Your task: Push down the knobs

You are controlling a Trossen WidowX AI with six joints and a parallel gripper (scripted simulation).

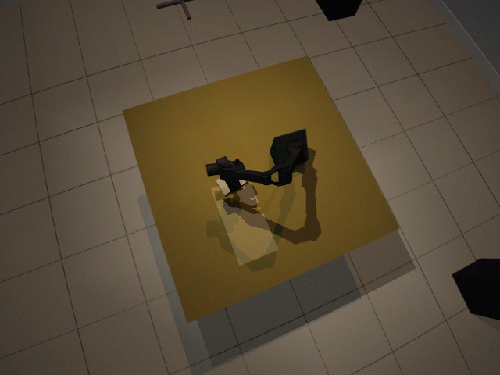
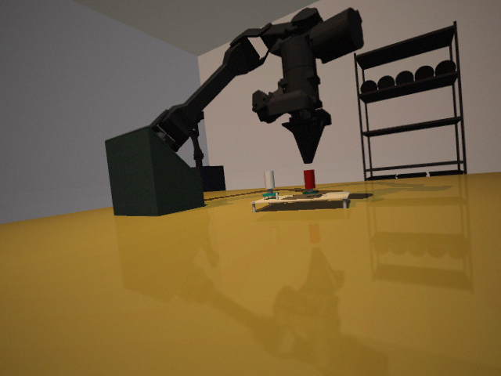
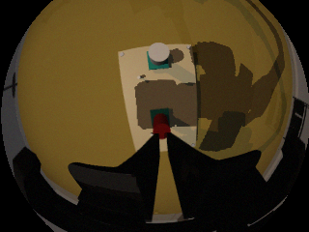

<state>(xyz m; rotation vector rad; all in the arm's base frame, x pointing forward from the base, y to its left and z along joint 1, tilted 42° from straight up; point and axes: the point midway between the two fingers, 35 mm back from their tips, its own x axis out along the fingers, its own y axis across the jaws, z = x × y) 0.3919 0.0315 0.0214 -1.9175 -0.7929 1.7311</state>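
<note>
The pale circuit board (image 2: 328, 197) (image 3: 129, 99) (image 1: 221, 185) stands on short legs on the yellow table (image 2: 202, 291) (image 1: 177, 133). A red knob (image 2: 308, 178) (image 3: 160, 127) stands upright on its green potentiometer near the board's middle. A white knob (image 2: 269, 178) (image 3: 158, 50) stands upright on another green potentiometer (image 3: 158, 63) at the board's far end. My gripper (image 2: 308, 160) (image 3: 162, 137) hangs straight above the red knob, a small gap clear of its top. Its fingers are nearly together with only a narrow slit between them, and they hold nothing.
The arm's dark green base box (image 2: 149, 174) (image 1: 288, 145) stands on the table beside the board. A black shelf rack (image 2: 409, 101) stands by the back wall. Black blocks (image 1: 480, 286) (image 1: 338, 8) sit on the tiled floor off the table.
</note>
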